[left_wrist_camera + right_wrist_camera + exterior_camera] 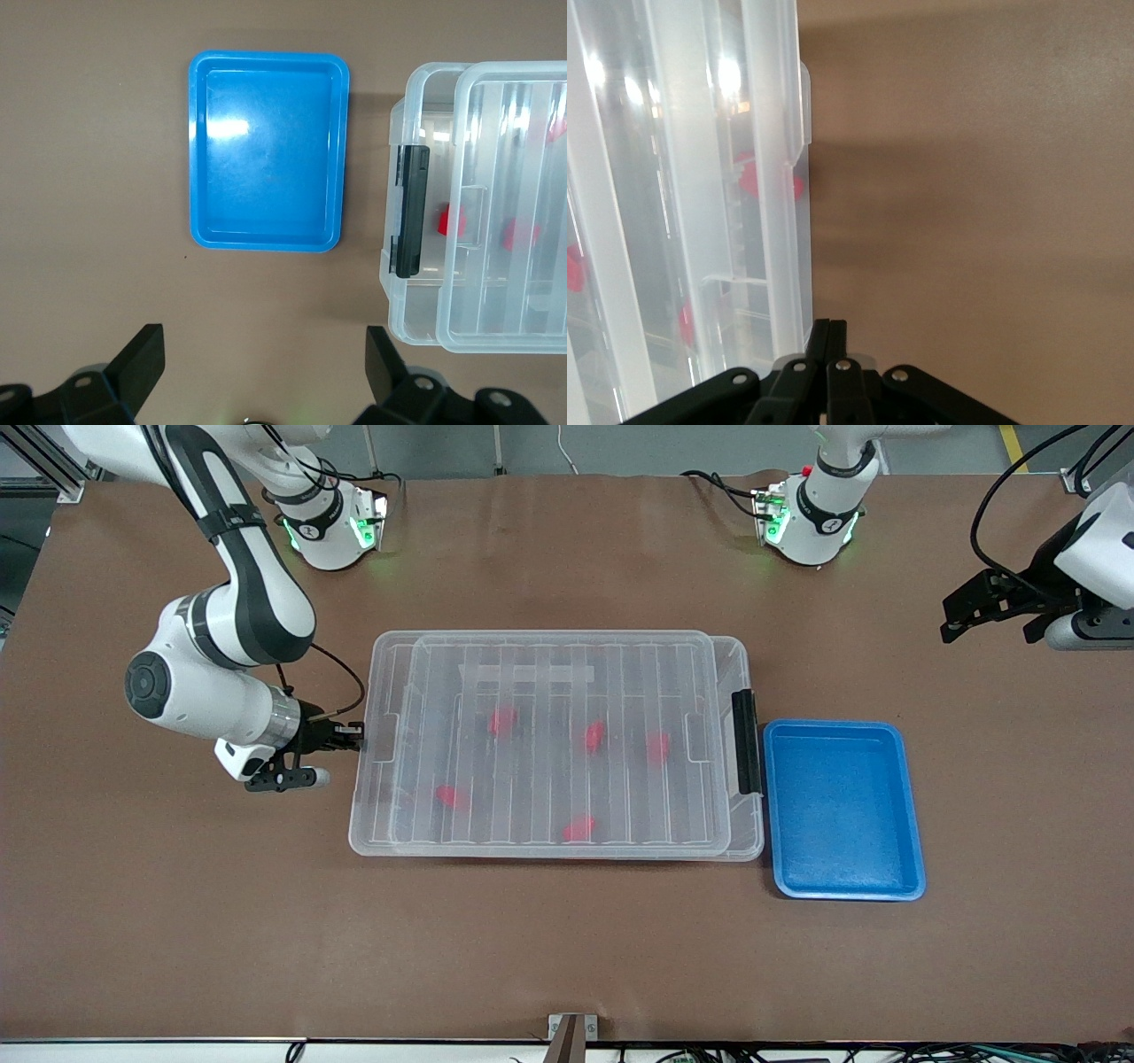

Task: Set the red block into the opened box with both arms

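Note:
The clear box (556,849) lies mid-table with its ribbed lid (567,682) resting on it, slid slightly toward the right arm's end. Several red blocks (502,722) show through the lid, and one red block (454,220) sits inside near the black latch (744,740). My right gripper (353,731) is shut, its tips against the box's short end away from the latch; its fingertips (828,329) sit beside the box rim (784,221) with nothing between them. My left gripper (992,631) hangs open over bare table at the left arm's end, fingers (142,354) spread wide.
A blue tray (842,887) with nothing in it stands beside the box's latch end, touching or nearly touching it; it shows in the left wrist view as the blue tray (199,142) too. Brown table stretches around the box on all sides.

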`<action>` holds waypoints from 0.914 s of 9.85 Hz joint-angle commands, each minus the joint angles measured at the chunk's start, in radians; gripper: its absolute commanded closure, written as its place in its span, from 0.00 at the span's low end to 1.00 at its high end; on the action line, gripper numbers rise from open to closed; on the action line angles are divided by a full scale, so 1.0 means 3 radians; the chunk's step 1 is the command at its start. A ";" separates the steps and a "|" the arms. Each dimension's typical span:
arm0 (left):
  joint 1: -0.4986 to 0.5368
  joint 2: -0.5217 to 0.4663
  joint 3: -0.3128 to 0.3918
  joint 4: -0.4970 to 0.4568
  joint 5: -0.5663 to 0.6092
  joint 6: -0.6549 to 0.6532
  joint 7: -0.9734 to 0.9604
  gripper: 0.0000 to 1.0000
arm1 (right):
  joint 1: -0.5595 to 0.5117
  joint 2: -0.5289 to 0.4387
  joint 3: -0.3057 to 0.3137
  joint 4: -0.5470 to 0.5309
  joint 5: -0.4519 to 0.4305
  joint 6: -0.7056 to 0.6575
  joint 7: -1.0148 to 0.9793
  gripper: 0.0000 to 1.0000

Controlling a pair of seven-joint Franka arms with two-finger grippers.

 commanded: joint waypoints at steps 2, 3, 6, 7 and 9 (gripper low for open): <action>-0.0006 -0.0008 0.0001 -0.0091 -0.0005 -0.0003 -0.0014 0.00 | -0.0001 0.0063 -0.0003 0.0071 -0.0002 -0.0008 0.0011 1.00; -0.0006 -0.0008 0.0001 -0.0091 -0.0005 -0.0003 -0.0014 0.00 | -0.0108 0.0017 -0.0024 0.0076 -0.0124 -0.0161 -0.0015 0.92; 0.0004 -0.0003 0.0001 -0.0091 -0.0005 0.0002 0.0001 0.00 | -0.0491 -0.0126 -0.0029 0.0764 -0.0742 -0.1187 0.0046 0.00; 0.0014 -0.0003 0.0006 -0.0086 0.0010 0.0002 0.0032 0.00 | -0.0568 -0.0223 -0.0044 0.0923 -0.0799 -0.1372 0.0046 0.00; 0.0024 0.0002 0.0006 -0.0050 0.0016 -0.0003 0.0032 0.00 | -0.0757 -0.0620 -0.0055 0.1001 -0.0968 -0.1517 0.0087 0.00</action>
